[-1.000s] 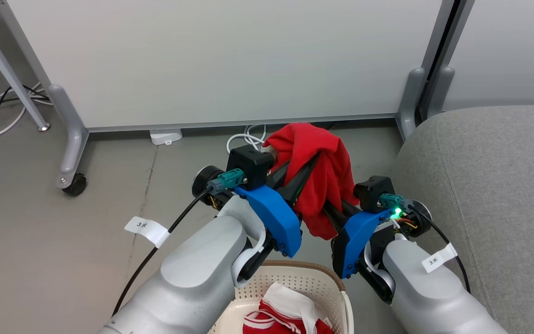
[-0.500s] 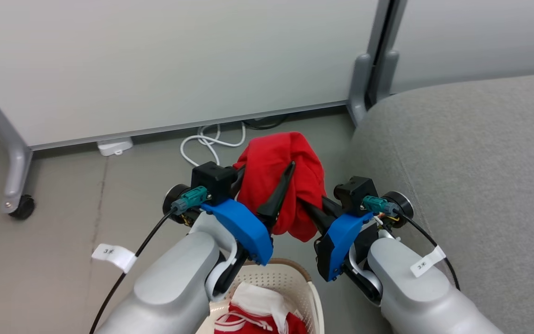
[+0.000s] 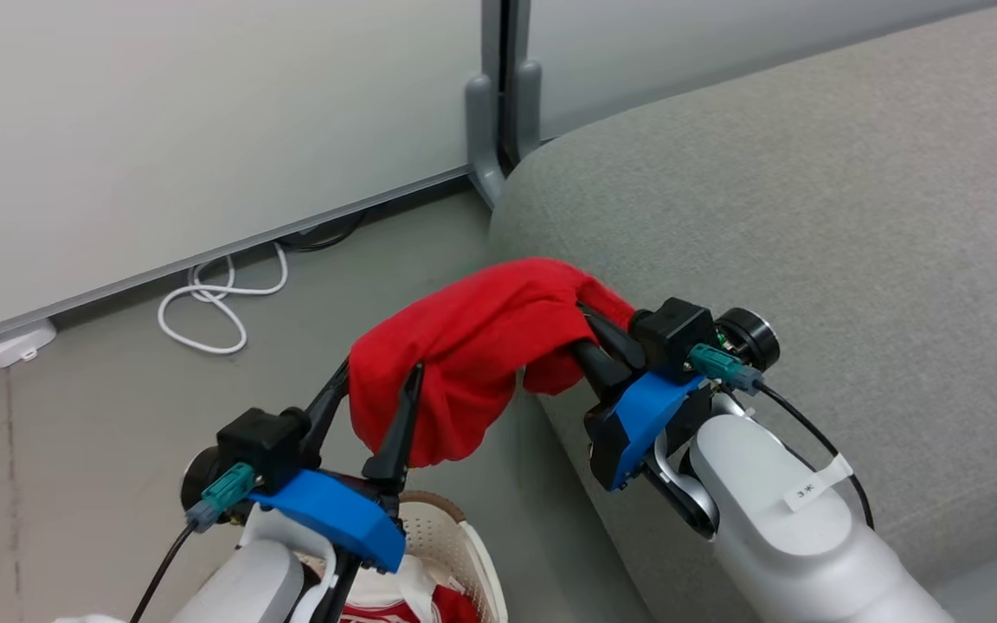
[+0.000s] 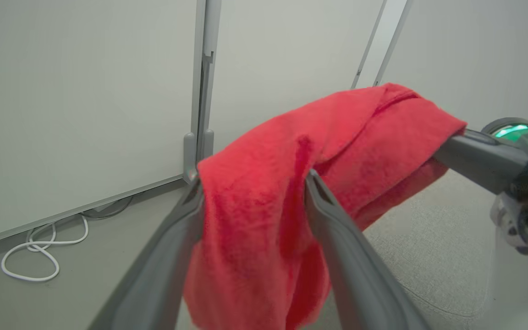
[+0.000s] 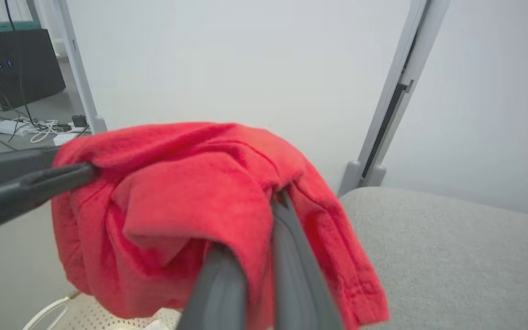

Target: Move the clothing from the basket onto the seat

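The plain red garment [image 3: 472,346] looks soft, light and limp, to judge by its thick sagging folds; it should not slip or break, but it will drape, trail and may snag on a finger, so a pinch on a bunched fold near one end seems the surest hold. It hangs in the air as a bridge between the two grippers, above the floor [image 3: 118,389] and just beside the rounded front edge of the seat [image 3: 810,216], not yet resting on it. At the left, the left gripper [image 3: 380,374] points up and away with its fingers spread wide; the cloth's left end droops over and between them, draped rather than pinched. Below that forearm stands the basket [image 3: 442,523], with the red-and-white garment [image 3: 395,597] lying inside. At the right, the right gripper [image 3: 592,333] has its fingers pressed together on a fold of the red cloth; its forearm rises along the cushion's front edge, the wrist angled inward toward the left.
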`<state>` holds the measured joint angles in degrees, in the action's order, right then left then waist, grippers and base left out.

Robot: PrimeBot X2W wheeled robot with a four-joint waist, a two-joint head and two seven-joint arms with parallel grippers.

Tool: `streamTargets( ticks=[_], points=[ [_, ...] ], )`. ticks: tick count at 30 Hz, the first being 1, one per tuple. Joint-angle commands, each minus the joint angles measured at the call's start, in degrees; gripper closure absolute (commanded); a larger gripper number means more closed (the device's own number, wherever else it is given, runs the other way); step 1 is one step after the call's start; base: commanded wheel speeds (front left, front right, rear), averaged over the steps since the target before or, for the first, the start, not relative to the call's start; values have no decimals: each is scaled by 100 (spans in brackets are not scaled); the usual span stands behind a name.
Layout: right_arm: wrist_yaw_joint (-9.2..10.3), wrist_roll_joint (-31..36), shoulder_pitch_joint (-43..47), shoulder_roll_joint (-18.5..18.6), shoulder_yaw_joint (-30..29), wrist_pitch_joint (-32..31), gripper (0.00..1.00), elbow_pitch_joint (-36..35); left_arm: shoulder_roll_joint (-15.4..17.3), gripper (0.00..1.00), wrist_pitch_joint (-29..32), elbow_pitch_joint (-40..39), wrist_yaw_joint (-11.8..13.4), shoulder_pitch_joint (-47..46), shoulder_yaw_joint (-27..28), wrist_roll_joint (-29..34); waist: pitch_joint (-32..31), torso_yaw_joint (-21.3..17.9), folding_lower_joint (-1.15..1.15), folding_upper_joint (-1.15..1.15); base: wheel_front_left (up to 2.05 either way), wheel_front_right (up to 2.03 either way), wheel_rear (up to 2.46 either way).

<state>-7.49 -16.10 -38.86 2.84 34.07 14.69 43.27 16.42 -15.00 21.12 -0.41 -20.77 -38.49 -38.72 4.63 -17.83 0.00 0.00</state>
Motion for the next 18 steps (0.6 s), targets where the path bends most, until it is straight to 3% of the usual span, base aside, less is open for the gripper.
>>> streamTargets(
  ticks=[1, 11, 18],
  points=[
    [-1, 103, 121, 29, -125, 23, 100, -135, 55, 0, -24, -103, 39, 161, 117, 78, -60, -158, 0, 0, 0, 0, 0],
    [-1, 770, 999, 268, -1452, -428, 100, -1913, 86, 0, -22, -738, 210, 1117, 1283, 546, 110, -694, 0, 0, 0, 0, 0],
    [-1, 1013, 1921, 190, -2189, -949, 100, -3238, 108, 0, -21, -1119, 219, 1625, 2109, 1068, 252, -1105, 0, 0, 0, 0, 0]
  ],
)
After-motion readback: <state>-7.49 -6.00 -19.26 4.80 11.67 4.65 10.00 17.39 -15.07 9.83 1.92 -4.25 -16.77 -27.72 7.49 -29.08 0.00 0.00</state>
